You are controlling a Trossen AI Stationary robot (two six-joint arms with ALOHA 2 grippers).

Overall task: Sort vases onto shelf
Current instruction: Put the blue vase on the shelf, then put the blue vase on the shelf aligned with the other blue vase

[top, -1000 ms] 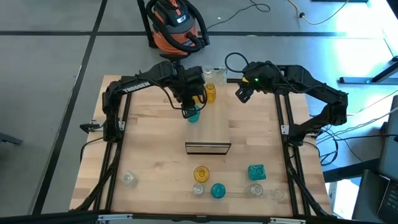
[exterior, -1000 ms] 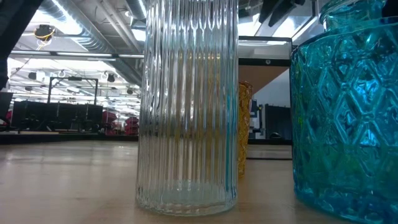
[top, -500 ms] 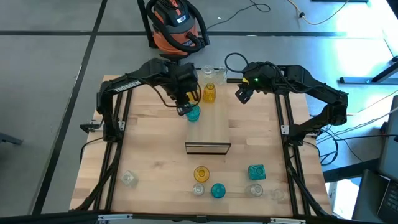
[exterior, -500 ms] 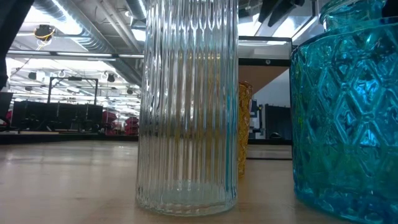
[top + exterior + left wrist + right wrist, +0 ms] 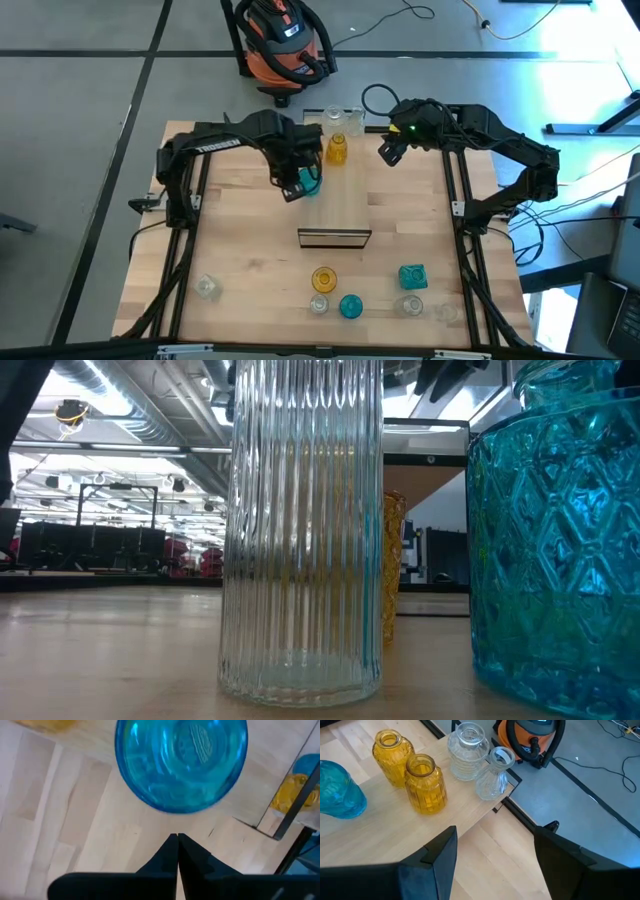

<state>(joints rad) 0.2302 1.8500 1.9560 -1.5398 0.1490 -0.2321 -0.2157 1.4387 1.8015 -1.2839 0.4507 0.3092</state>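
Across your tabletop (image 5: 240, 260), from left to right: a small clear glass vase (image 5: 207, 288) stands alone near the front left corner. Your left hand (image 5: 291, 188) hovers just beside the round teal-blue glass vase (image 5: 309, 180) that sits on the long light-wood shelf (image 5: 334, 205); its fingers (image 5: 170, 857) are pressed together on nothing, the teal vase free just ahead of them. At the shelf's far end stand two amber-yellow ribbed glass vases (image 5: 407, 772) and two clear glass vases (image 5: 479, 762), grouped by colour.

Along the front edge wait more pieces: an amber-yellow glass vase (image 5: 323, 278), a small clear one (image 5: 319, 304), a round teal-blue one (image 5: 350, 306), a square-cut teal-blue glass vase (image 5: 412, 276), and further clear ones (image 5: 428, 309). The table-level camera looks through a tall ribbed clear glass vase (image 5: 303, 530) with a faceted teal one (image 5: 555, 540) just beside it.

Your right hand (image 5: 390, 150) waits over the back right of the tabletop, fingers (image 5: 440, 855) spread apart and empty.

Expect all of this glass to be rigid, smooth, slippery and breakable, and light enough to tip. Ribbed or faceted walls should give better purchase; take each vase across its body, low enough to keep it upright, and close gently.
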